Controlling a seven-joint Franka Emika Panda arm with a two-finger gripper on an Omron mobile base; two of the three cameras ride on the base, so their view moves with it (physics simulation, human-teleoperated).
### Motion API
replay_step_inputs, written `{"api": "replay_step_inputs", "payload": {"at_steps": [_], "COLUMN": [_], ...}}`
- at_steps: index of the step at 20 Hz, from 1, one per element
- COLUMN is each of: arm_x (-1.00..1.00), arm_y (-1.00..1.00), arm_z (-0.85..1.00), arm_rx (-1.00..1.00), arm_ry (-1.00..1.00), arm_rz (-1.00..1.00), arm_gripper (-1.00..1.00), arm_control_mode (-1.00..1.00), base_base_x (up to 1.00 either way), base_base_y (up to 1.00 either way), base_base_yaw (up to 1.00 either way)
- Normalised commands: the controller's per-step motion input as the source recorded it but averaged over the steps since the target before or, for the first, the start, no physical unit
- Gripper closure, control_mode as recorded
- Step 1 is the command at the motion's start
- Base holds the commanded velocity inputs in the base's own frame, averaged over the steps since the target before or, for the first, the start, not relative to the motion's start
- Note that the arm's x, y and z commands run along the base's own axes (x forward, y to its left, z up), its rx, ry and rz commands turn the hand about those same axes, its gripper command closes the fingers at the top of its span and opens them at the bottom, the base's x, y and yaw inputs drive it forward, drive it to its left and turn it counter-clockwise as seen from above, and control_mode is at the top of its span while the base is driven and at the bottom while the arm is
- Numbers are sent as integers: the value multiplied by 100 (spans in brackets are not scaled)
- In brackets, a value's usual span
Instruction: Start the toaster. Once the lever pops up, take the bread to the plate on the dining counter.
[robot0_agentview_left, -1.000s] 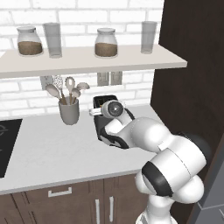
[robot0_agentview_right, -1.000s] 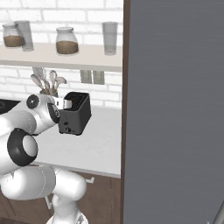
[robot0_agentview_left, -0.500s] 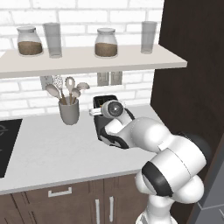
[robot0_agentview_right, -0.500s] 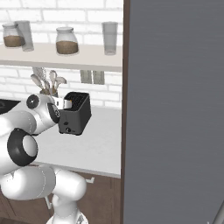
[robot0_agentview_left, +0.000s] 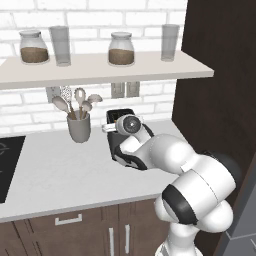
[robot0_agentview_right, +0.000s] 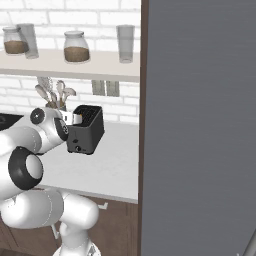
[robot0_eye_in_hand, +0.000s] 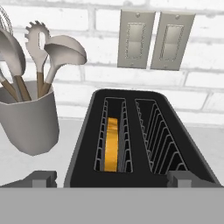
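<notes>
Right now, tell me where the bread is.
The bread stands on edge down in the left slot of the toaster in the hand view, with the grey utensil cup to the toaster's left.

The boxy metal toaster is dark grey; the bread slice in its left slot shows a golden-orange crust. The utensil cup is pale grey, against a white brick wall.

Grey utensil cup w/ wooden-handled spoons, two grey wall outlet plates, glass jars on white shelf.
</notes>
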Motion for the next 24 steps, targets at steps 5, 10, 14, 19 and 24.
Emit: {"api": "replay_step_inputs", "payload": {"at_steps": [5,10,14,19,24], "arm_x": [0,0,0,0,0], "arm_y": [0,0,0,0,0], "arm_z": [0,0,0,0,0], "arm_rx": [0,0,0,0,0], "arm_ry": [0,0,0,0,0], "arm_rz": [0,0,0,0,0], "arm_gripper": [-100,-100,-100,-100,-100], "arm_control_mode": [-100,-100,-100,-100,-100], "base_base_x": [0,0,0,0,0], "base_base_y": [0,0,0,0,0], "base_base_yaw": [0,0,0,0,0]}}
